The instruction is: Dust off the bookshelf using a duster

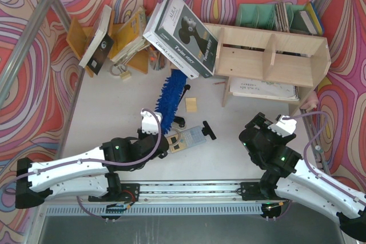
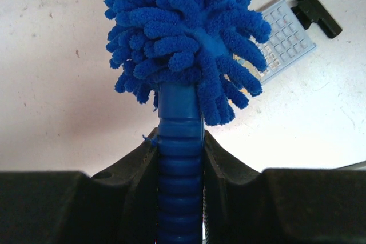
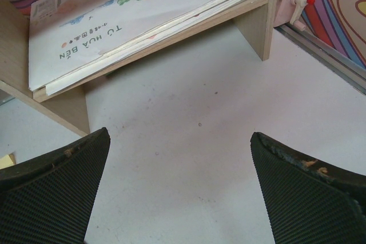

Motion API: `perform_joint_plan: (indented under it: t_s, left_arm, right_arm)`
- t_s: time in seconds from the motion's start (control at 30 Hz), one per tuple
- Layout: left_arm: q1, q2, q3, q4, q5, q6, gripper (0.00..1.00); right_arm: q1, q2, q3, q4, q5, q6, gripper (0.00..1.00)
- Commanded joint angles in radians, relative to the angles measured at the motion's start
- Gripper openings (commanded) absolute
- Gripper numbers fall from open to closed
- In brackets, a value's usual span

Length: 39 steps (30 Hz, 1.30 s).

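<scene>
The bright-blue fluffy duster (image 1: pixel 172 96) is held above the table in front of my left arm, its head pointing toward the far side. My left gripper (image 1: pixel 160 135) is shut on its ribbed blue handle (image 2: pixel 180 170), with the fluffy head (image 2: pixel 186 32) just past the fingertips. The pale plywood bookshelf (image 1: pixel 269 55) stands at the far right, with a spiral notebook (image 3: pixel 131 21) on its lower tier. My right gripper (image 3: pixel 180 190) is open and empty above bare table in front of the shelf's lower tier.
A grey boxed book (image 1: pixel 183 35) leans against the bookshelf's left end. An orange-yellow rack with books (image 1: pixel 111 38) stands at the far left, a green organizer (image 1: pixel 269 15) behind the shelf. A calculator (image 1: pixel 189 137), a black T-shaped piece (image 1: pixel 207 131) and a yellow sticky pad (image 1: pixel 191 104) lie mid-table.
</scene>
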Motion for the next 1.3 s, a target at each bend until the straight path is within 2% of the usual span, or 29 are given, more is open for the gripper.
perform_joint_plan:
  t_s: [0.0,0.37,0.93,1.1,1.27]
  left_arm:
    - [0.007,0.015,-0.059,0.020,-0.021,-0.068,0.00]
    - [0.009,0.058,-0.155,0.069,0.035,-0.152,0.00]
    - [0.010,-0.053,0.077,-0.063,-0.112,0.024,0.00]
    - [0.009,-0.054,0.050,-0.055,-0.095,-0.004,0.00]
    - [0.009,-0.041,-0.046,0.006,0.001,-0.090,0.00]
  right_arm:
    - [-0.001,-0.011,-0.010,0.009,0.019,0.004,0.99]
    - [-0.001,-0.011,-0.011,0.008,0.015,0.006,0.99]
    - [-0.001,-0.019,-0.013,0.006,0.015,0.008,0.99]
    - [-0.001,-0.017,-0.013,0.007,0.015,0.008,0.99]
    - [-0.001,-0.008,-0.011,0.009,0.016,0.007,0.99]
